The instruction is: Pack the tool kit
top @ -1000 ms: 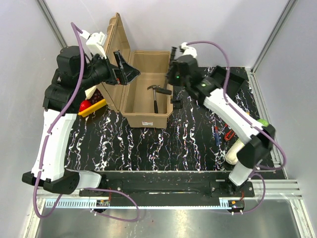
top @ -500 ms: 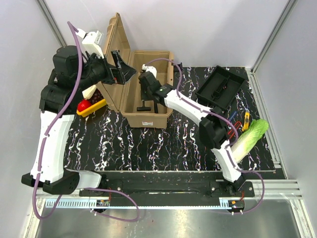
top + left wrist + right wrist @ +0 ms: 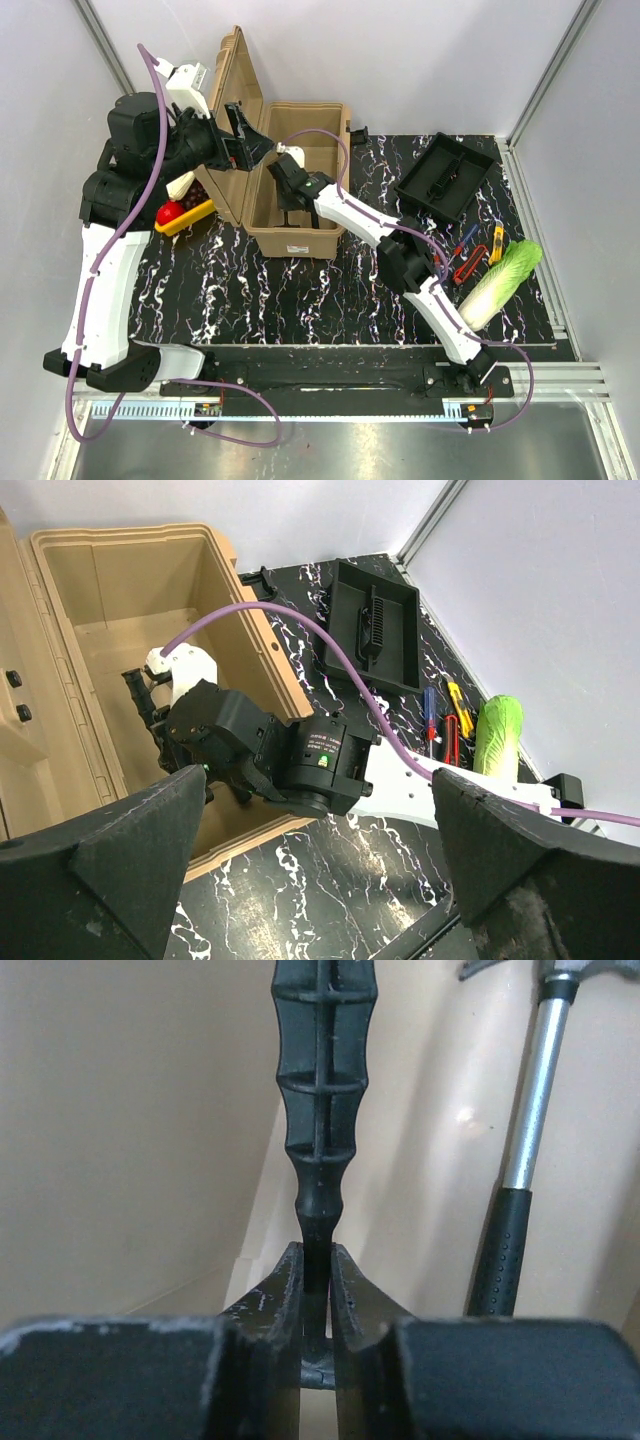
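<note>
Tan plastic toolbox (image 3: 300,243) with its lid raised upright stood open on the black white-veined table (image 3: 300,295), at the far side and a little left of the middle. My right arm stretched across the table and over the right wall of the box, and my right gripper (image 3: 318,1255) was down inside it. It was clenched on a black ribbed tool handle (image 3: 325,1060). The fingers (image 3: 292,1280) sat tight on both sides of its thin neck, and the handle pointed away from my wrist along the tan inner wall. Just to the right of it a hammer with silver shaft and black rubber grip (image 3: 520,1150) lay in the box, near the handle but apart from it.

My left gripper (image 3: 252,148) hung wide open and empty above the box, beside the raised lid. From there my right arm and its purple cable (image 3: 300,630) covered much of the inside of the box.

Right of the box the black plastic inner tray (image 3: 445,178) lay on the table, outside the box. Nearer to me were small hand tools with red, blue and yellow handles (image 3: 465,262), and just beside them a long green-white cabbage (image 3: 500,280). A yellow tray with red fruit (image 3: 185,215) showed behind the lid, partly hidden by my left arm.
</note>
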